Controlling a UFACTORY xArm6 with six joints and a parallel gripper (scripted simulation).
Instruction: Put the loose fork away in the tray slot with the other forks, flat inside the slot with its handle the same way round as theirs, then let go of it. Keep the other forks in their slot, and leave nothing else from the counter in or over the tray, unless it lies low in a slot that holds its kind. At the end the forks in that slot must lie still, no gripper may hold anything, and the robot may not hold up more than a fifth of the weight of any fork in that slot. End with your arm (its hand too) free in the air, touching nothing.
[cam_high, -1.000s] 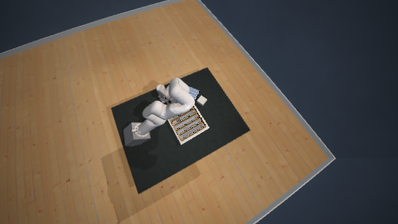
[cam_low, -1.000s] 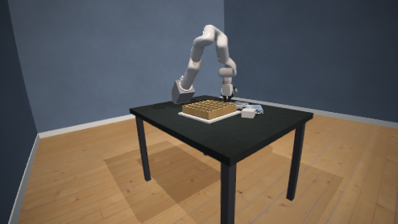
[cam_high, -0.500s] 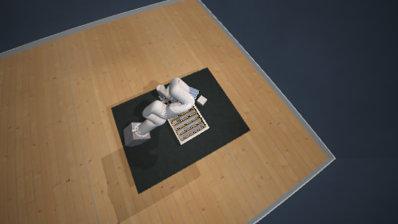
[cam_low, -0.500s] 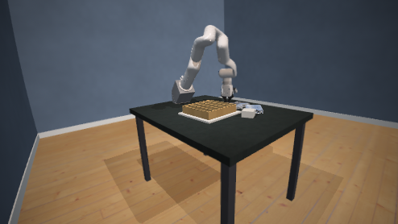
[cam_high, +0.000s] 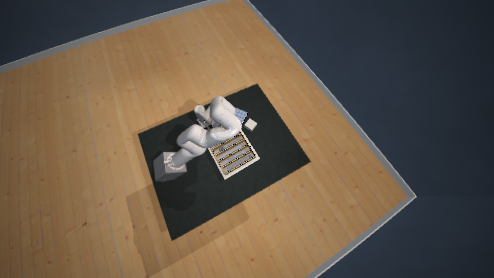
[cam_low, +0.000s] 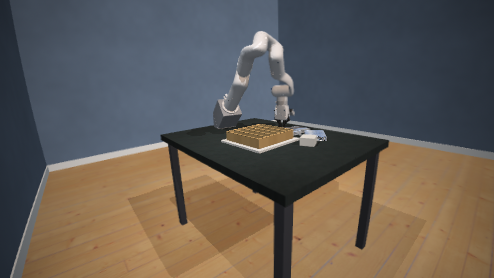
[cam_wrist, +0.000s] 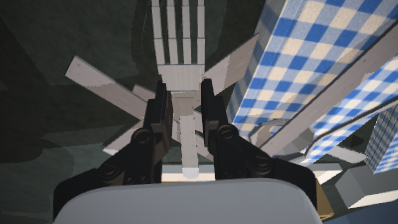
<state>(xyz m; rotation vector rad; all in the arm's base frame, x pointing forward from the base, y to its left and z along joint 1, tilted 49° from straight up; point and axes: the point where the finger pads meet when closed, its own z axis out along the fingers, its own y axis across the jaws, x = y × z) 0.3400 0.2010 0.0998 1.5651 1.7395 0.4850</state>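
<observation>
In the wrist view the loose fork (cam_wrist: 181, 75) lies on the dark table with its tines pointing away from me, on top of several crossed pale cutlery pieces (cam_wrist: 102, 85). My gripper (cam_wrist: 186, 94) is low over it, one finger on each side of the fork's neck. A thin gap shows on each side of the handle, so the fingers stand narrowly open. The wooden tray (cam_high: 234, 152) with its rows of slots sits on a white base. In the exterior view it (cam_low: 260, 134) is in front of the gripper (cam_low: 281, 121). The forks in the tray are too small to tell apart.
A blue and white checkered cloth (cam_wrist: 310, 60) lies just right of the fork, with long pale pieces across it. A small white box (cam_high: 250, 124) sits beside the tray's far corner and also shows in the exterior view (cam_low: 308, 141). The arm's base (cam_high: 169, 167) stands left of the tray.
</observation>
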